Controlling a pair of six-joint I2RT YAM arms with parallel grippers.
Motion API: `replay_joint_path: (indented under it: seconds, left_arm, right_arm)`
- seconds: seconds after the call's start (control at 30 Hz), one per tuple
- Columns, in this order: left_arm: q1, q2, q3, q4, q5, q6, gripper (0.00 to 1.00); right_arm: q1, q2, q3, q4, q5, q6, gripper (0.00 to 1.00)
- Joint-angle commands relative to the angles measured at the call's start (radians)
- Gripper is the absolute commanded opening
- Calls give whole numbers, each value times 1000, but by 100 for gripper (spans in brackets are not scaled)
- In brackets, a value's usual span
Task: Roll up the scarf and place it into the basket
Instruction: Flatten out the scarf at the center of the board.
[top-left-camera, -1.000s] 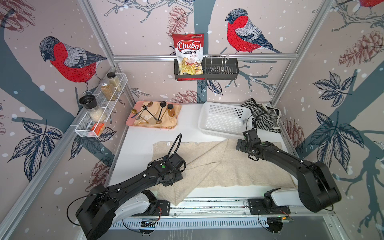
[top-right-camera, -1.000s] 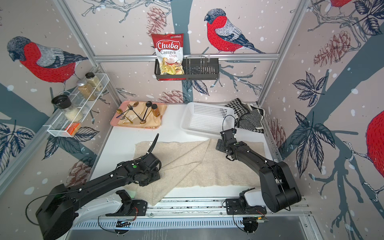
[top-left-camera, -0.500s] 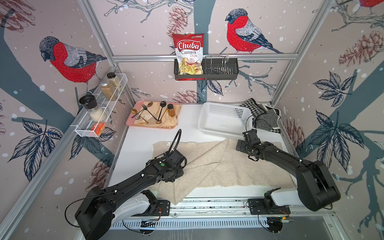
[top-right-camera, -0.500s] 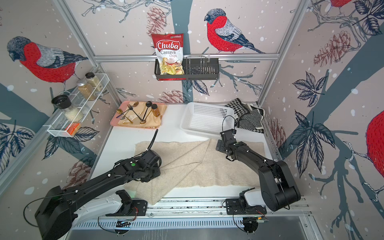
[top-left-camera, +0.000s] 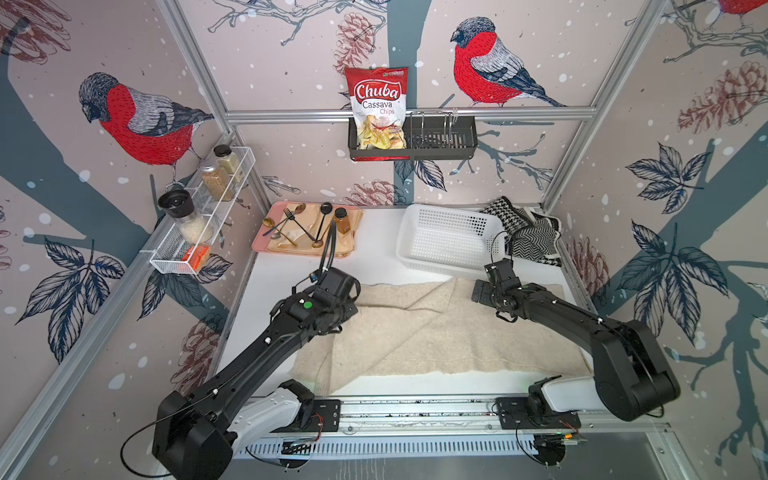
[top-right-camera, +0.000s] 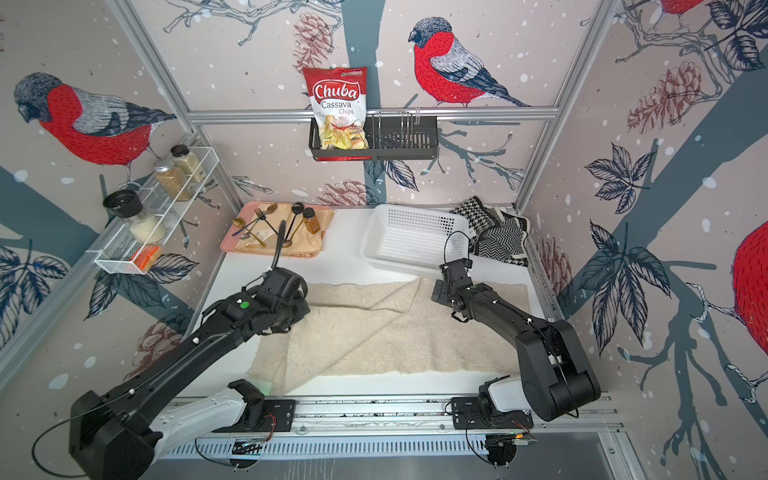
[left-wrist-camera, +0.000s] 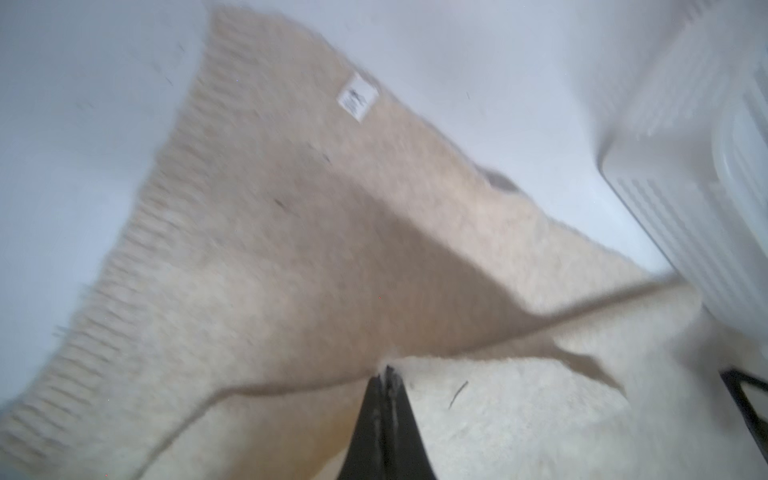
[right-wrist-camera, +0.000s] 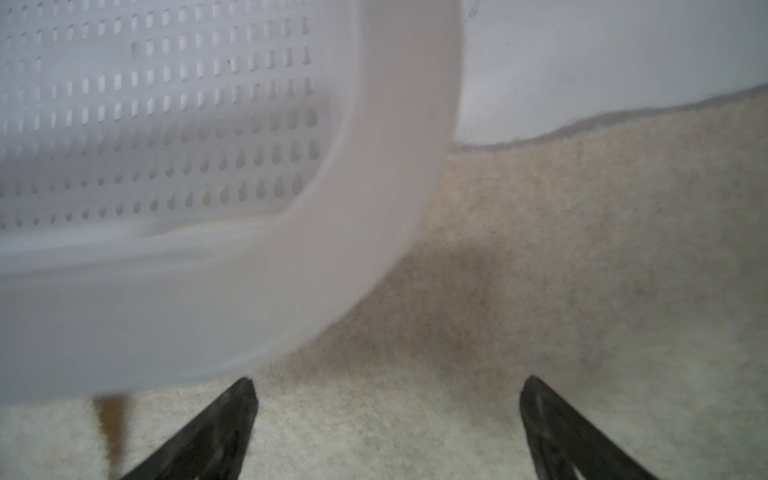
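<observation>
The beige scarf (top-left-camera: 436, 332) (top-right-camera: 395, 328) lies spread on the white table, with one part folded over diagonally. My left gripper (left-wrist-camera: 387, 370) is shut on the edge of that folded layer, and fuzzy fibres show between its tips. In both top views the left wrist (top-left-camera: 332, 291) (top-right-camera: 282, 291) covers the scarf's left end. The white perforated basket (top-left-camera: 436, 262) (top-right-camera: 399, 259) stands behind the scarf, and nothing shows inside it. My right gripper (right-wrist-camera: 388, 381) (top-left-camera: 484, 291) hangs open over the scarf's far edge (right-wrist-camera: 582, 249), beside the basket's rim (right-wrist-camera: 291, 270).
A pink tray (top-left-camera: 347, 249) with cutlery and a small bottle sits at the back left. Black-and-white patterned cloths (top-left-camera: 528, 232) lie at the back right. A black caddy (top-left-camera: 440, 141) holds a chips bag on the back wall. A wire rack (top-left-camera: 203, 212) with jars hangs on the left wall.
My left gripper has closed on the scarf's fold and shifted toward the back of the table. The right arm has stayed where it was, still open.
</observation>
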Motion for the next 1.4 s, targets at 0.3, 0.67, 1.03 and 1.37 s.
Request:
replay_joint_path:
  seconds: [0.3,0.67,1.03,1.37]
  left_arm:
    - [346,358,228,113,-86,331,0]
    - [469,525,272,123,-50,347,0]
    - [559,649,354,130,-20,363,0]
    - [589,426,249,97,67,318,96]
  right_arm:
    - [-13,-66,-17,-17,3,-15,100]
    - [-27,-92,-48,-8,-9,-19,100]
    - [-26,-84,-54,4,-24,-17,100]
    - [46,-79,-53,0,-21,31,100]
